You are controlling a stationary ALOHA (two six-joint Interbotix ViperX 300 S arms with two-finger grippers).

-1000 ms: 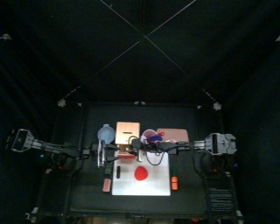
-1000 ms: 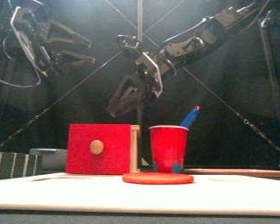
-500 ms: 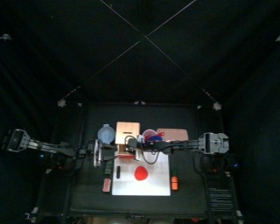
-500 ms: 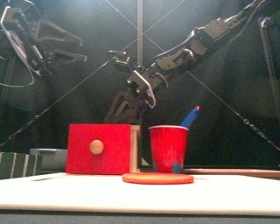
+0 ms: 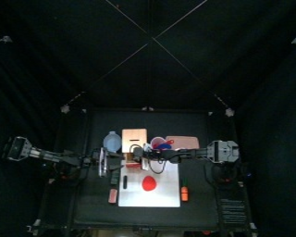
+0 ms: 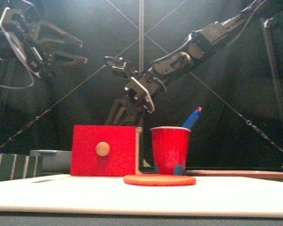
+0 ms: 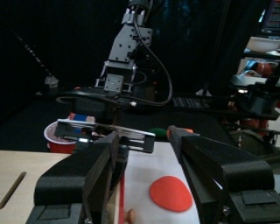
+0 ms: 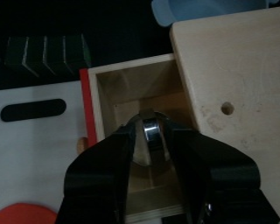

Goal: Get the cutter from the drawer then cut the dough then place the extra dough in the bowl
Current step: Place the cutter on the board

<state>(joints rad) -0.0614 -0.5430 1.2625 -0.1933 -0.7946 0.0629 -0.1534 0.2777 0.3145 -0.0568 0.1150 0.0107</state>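
Drawer [image 6: 105,151] about as far out as before

**A curtained robot test booth, not a real kitchen**

A small black table [image 5: 198,125] stands closed in by black curtains [image 5: 148,56] at the back and both sides. The left arm [image 5: 40,153] and the right arm [image 5: 225,151], both black robot arms, reach in over it. What lies on it is play kitchenware: a white cutting board [image 5: 173,196], a red dough disc [image 6: 158,179], a red cup [image 6: 172,150] and a wooden box [image 5: 136,132].
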